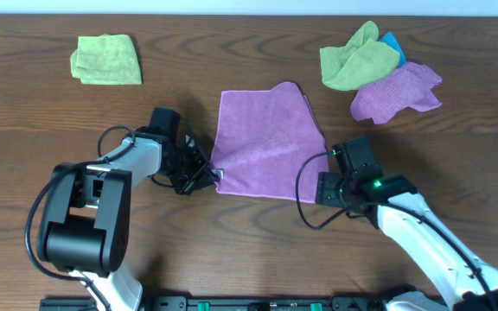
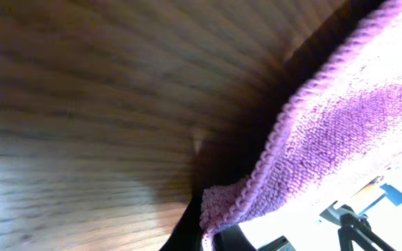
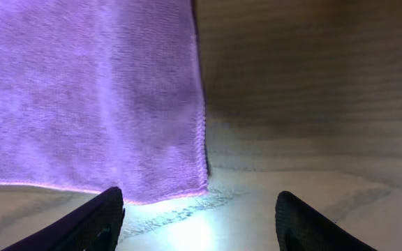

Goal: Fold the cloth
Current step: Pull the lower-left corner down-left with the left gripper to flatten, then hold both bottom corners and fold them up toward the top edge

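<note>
I am working on the cloth [image 1: 262, 142], the lilac one lying spread in the middle of the table [image 1: 232, 52], between my two arms, with its near edge toward me. No fold is made yet, as far as I can judge: in the overhead view it is lying almost as one flat layer, and only the far right corner is curling over a little. So the task is only at its beginning. My left claw [image 1: 206, 173] is sitting at the near left corner, and in the left wrist view the hem is rising off the wood with a dark shadow under it and running down into my fingers [image 2: 218, 237]. I am therefore judging that this claw is pinching that corner and lifting it slightly. My right claw [image 3: 199, 216] is spread wide, with nothing between its fingers. It is hovering low at the near right corner, which is lying flat on the wood just in front of the gap. What is left is nearly everything: the right side needs to close on its corner, then both corners are to be carried over to the far edge and laid down. The green cloths [image 1: 106, 59] and the other purple cloth [image 1: 396, 91] are lying well apart, at the far side of the table.
</note>
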You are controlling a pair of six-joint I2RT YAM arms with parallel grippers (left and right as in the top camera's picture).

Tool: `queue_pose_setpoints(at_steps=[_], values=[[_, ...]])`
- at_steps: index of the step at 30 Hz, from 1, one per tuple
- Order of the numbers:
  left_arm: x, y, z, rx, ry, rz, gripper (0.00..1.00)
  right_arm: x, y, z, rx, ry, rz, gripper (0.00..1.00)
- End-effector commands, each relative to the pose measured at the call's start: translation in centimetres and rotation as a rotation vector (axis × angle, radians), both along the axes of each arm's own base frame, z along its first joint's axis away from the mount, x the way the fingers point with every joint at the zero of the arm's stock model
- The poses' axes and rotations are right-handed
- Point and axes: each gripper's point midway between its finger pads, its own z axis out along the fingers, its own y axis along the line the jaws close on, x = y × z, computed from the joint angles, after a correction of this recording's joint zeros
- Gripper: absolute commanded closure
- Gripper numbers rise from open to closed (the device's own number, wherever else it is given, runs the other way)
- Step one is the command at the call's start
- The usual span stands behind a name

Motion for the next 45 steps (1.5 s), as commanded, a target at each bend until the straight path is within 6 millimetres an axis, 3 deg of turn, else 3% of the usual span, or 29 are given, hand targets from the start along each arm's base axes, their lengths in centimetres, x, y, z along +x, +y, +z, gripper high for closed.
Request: queue_pose_setpoints(at_steps=[1,13,25,29,34,38,45], values=[[-0.2,1.3,-0.7,0.041,-0.006,-0.017,0.94,-0.5,0.2,-0.9,0.036,0.019,-0.041,0.3],[-1.8,2.4,-1.0,0.071,0.054,-0.042,0.94,-1.0,2.2,-3.2,0.183,0.033,-0.072,0.31],[-1.8,2.3,-1.0,0.07,0.053,-0.043,0.94,-0.2,3.5,-5.0,0.241,0.062,-0.092,0.34],[-1.7,2.0,-0.8,0.045,0.031,-0.065,0.94,0.0,3.6,-5.4,0.241,0.062,-0.091,0.52],[-1.3,1.6,-0.5,0.015,-0.008,-0.085,0.94,0.2,3.6,-5.3,0.239,0.054,-0.091,0.99],[-0.9,0.5,0.4,-0.065,-0.054,-0.119,0.94,0.5,3.7,-4.9,0.247,0.037,-0.088,0.99],[-2.4,0.7,0.5,-0.075,-0.023,-0.166,0.94,0.6,3.8,-1.7,0.277,-0.025,-0.078,0.99]])
